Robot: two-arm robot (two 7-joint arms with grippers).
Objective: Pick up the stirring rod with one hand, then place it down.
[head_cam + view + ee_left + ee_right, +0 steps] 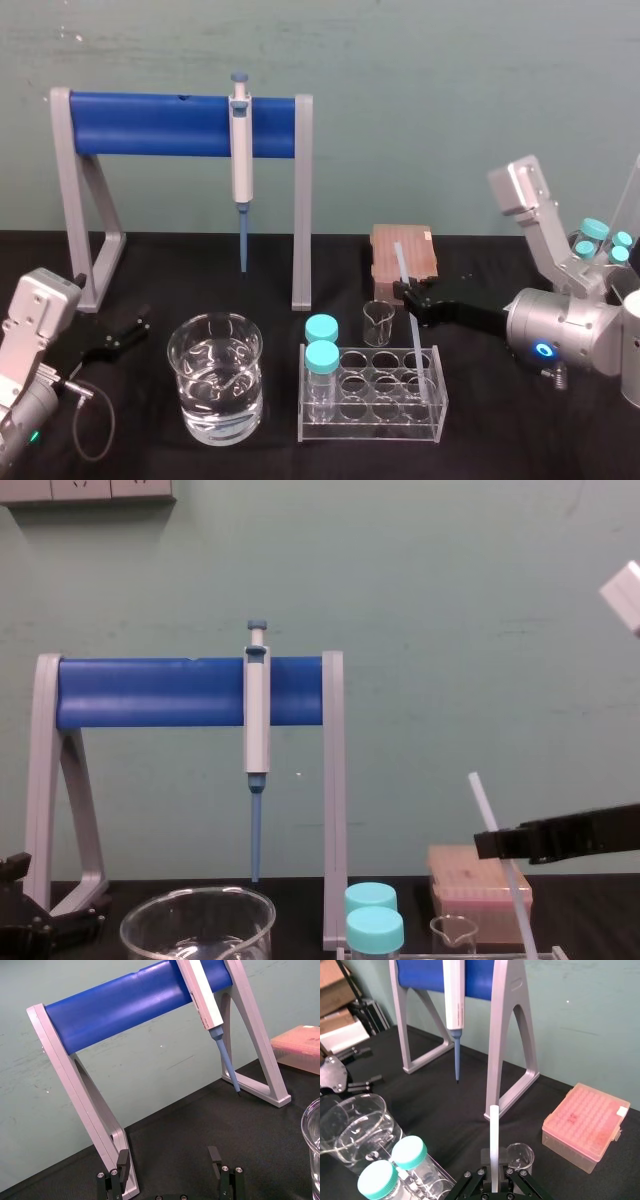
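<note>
Fingertips (pixel 485 1156) of the right gripper (pixel 407 293) close from either side on the stirring rod (pixel 417 340), pressed against it with no gap showing. The grip falls about a third of the way down the shaft. The rod leans, with its upper end toward the rear of the worktop (pixel 500 440) and its lower end among the right-hand wells of the clear tube rack (pixel 370 428). Whether that end rests in a well or hangs free cannot be told.

By its look the rod is light, stiff, smooth and probably brittle. It is likely to slip or pivot in a loose hold and to snap under side load, so a moderate squeeze near mid-length seems the soundest purchase.

The rack stands near the front edge of the worktop, right of centre, with two teal-capped tubes (pixel 322 342) at its left end. Just behind it stand a small beaker (pixel 378 320) and a pink tip box (pixel 415 262). A large beaker of water (pixel 215 385) sits left of the rack. Toward the rear edge, a grey stand (pixel 302 200) carries the pipette (pixel 241 150).

The left gripper (pixel 120 335) lies parked near the left edge of the worktop by the stand's foot, with its fingers (pixel 215 1156) spread apart and empty.
</note>
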